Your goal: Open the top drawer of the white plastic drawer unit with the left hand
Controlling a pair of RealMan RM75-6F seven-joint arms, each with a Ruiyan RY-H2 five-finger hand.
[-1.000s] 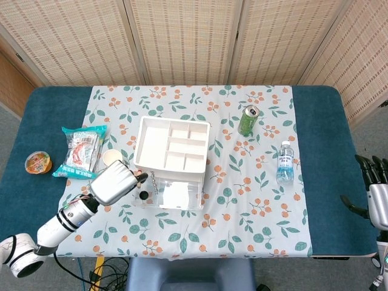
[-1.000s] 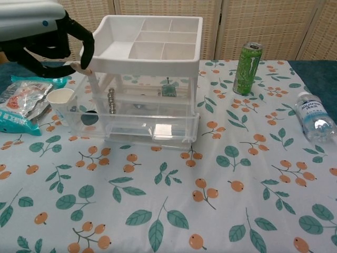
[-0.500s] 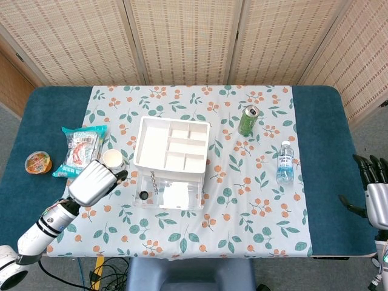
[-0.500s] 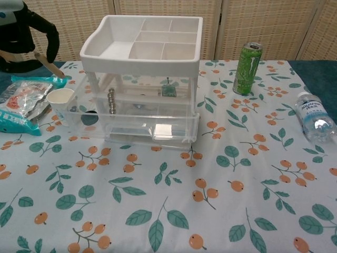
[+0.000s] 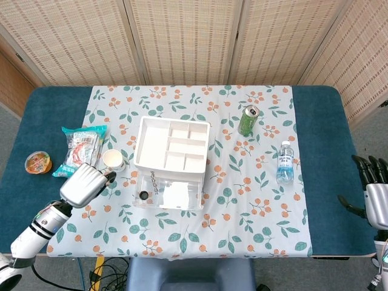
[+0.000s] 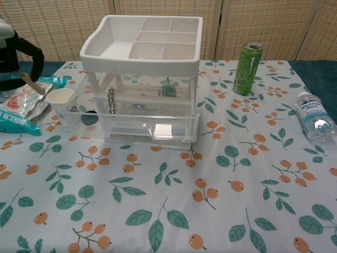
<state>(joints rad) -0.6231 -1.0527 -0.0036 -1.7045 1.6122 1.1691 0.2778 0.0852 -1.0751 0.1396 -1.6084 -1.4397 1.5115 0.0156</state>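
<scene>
The white plastic drawer unit [image 5: 171, 162] stands near the middle of the flowered cloth [image 5: 242, 206], its divided top tray facing up; the clear drawer [image 6: 142, 118] under that tray sticks out toward the near edge, with small odds and ends visible through its walls; the left hand [image 5: 83, 183] hangs over the cloth's left part, well apart from the unit and just near a small paper cup [image 5: 112, 158]; its dark fingers [image 6: 32, 55] curl downward and a thin wooden stick sits between them, though from the chest view I cannot tell how tightly they close; a snack packet [image 5: 80, 150] lies beyond the cup, and a round orange-topped tub [image 5: 37, 162] rests on the blue table [image 5: 327, 151] at the far left; a green can [image 5: 248, 120] stands upright to the right of the unit, with a water bottle [image 5: 285, 162] lying nearer the right edge; the right hand [image 5: 374, 194] waits at the table's right side, fingers spread and holding nothing.
</scene>
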